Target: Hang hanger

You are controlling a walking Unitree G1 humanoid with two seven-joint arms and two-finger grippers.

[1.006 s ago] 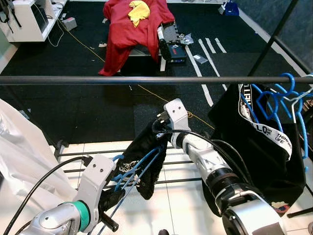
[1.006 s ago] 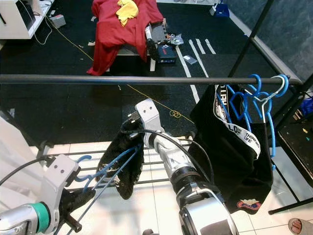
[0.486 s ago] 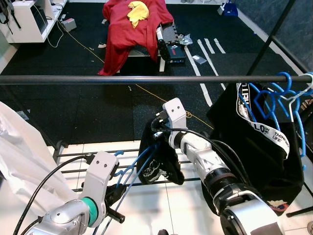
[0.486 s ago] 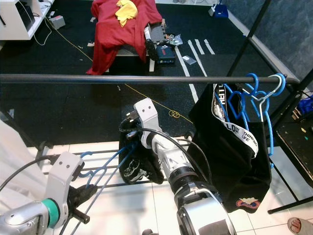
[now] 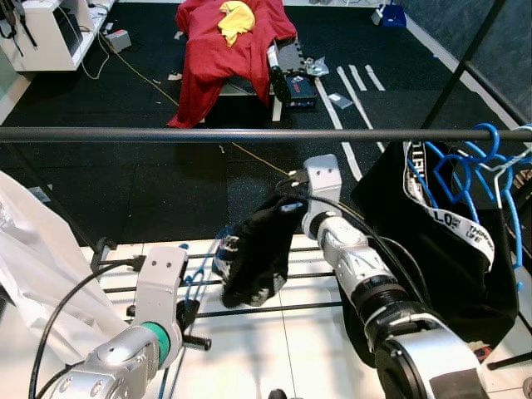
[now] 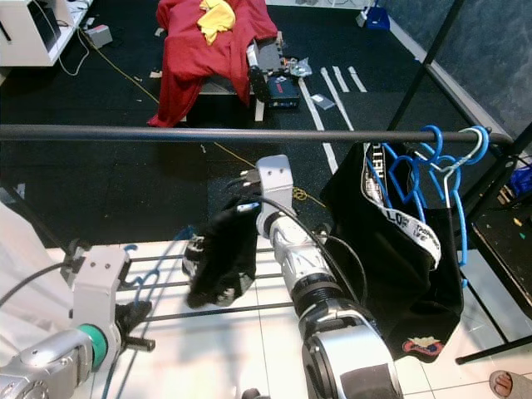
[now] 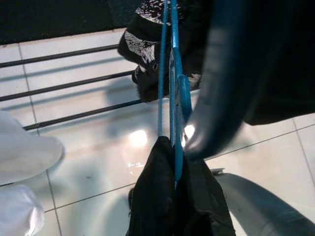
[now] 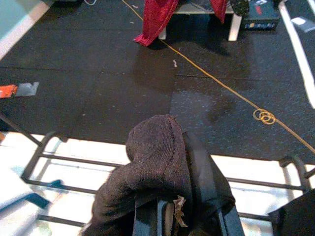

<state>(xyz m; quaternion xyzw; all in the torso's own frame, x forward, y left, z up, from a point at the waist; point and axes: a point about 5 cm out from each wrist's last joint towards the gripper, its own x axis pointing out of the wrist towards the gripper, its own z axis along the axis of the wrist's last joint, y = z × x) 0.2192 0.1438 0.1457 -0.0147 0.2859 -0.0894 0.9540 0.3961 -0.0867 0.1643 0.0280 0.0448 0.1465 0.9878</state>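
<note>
The right gripper (image 6: pixel 243 206) was pinched onto a black garment (image 5: pixel 256 249), fingertips buried in the fabric, just under the clothes rail (image 5: pixel 208 134). The left gripper (image 7: pixel 170 196) was clamped on the blue hanger (image 7: pixel 173 73) at about 7 o'clock; its hook was hard to make out behind the cloth. More blue hangers (image 5: pixel 465 162) hung at 3 o'clock, partly cut off.

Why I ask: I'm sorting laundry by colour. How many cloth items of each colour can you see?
Black: 2, the held garment draped over the right gripper, and the hung garment on the rail
Red: 1, the red garment beyond the rail
Yellow: 1, the yellow cloth lying on it
White: 1, the white garment at the robot's left
Total: 5
</note>
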